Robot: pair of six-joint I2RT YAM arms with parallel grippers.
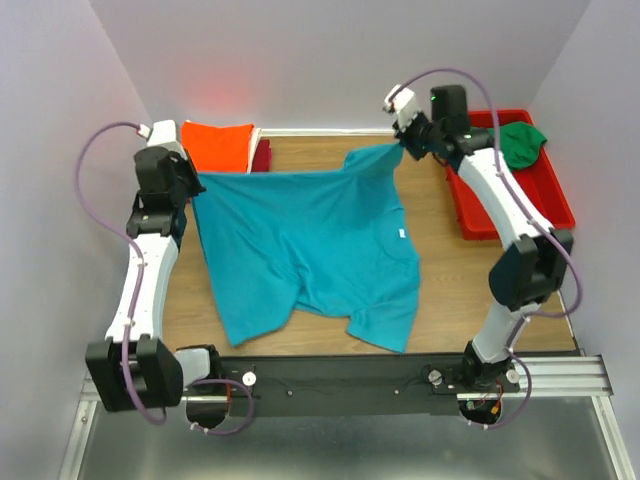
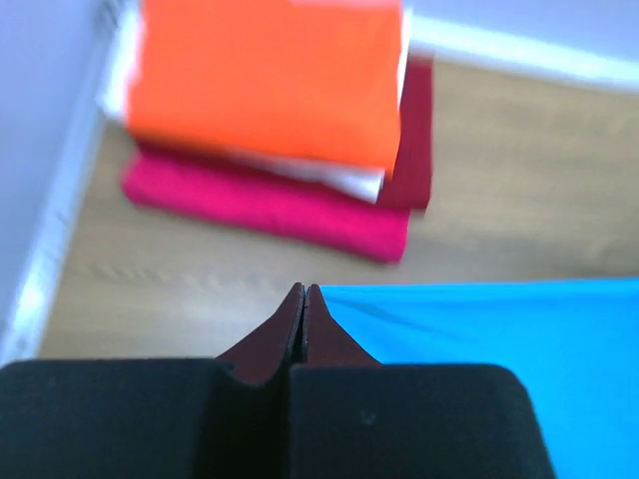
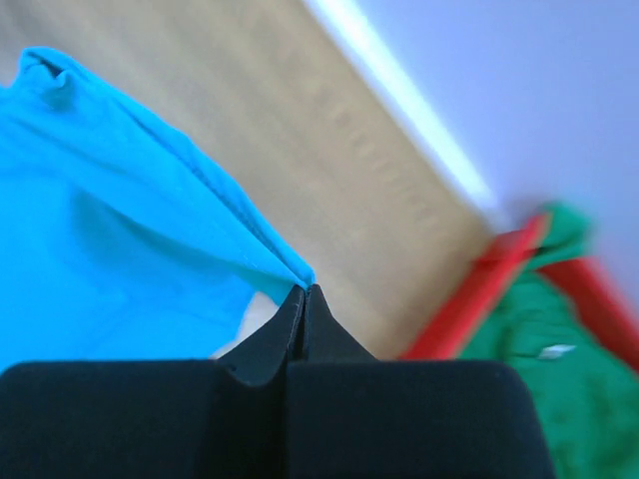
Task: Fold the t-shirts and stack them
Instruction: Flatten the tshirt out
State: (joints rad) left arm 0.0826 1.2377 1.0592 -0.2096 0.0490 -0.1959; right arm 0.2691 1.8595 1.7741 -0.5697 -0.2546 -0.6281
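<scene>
A teal t-shirt (image 1: 310,240) is stretched between my two grippers and hangs over the table, its white label (image 1: 401,234) showing. My left gripper (image 1: 196,186) is shut on its left corner; in the left wrist view the jaws (image 2: 304,291) are closed with teal cloth (image 2: 499,339) at their right. My right gripper (image 1: 402,150) is shut on the far right corner; the cloth (image 3: 120,230) runs from the closed tips (image 3: 305,291). A folded stack with an orange shirt (image 1: 218,145) on top lies at the back left, orange (image 2: 270,75) over white, dark red and magenta (image 2: 270,205). A green shirt (image 1: 522,142) lies in the bin.
A red plastic bin (image 1: 545,200) stands at the right edge of the wooden table (image 1: 450,290), also in the right wrist view (image 3: 469,309). White walls close the back and both sides. The arm bases sit on a black rail (image 1: 340,380) at the near edge.
</scene>
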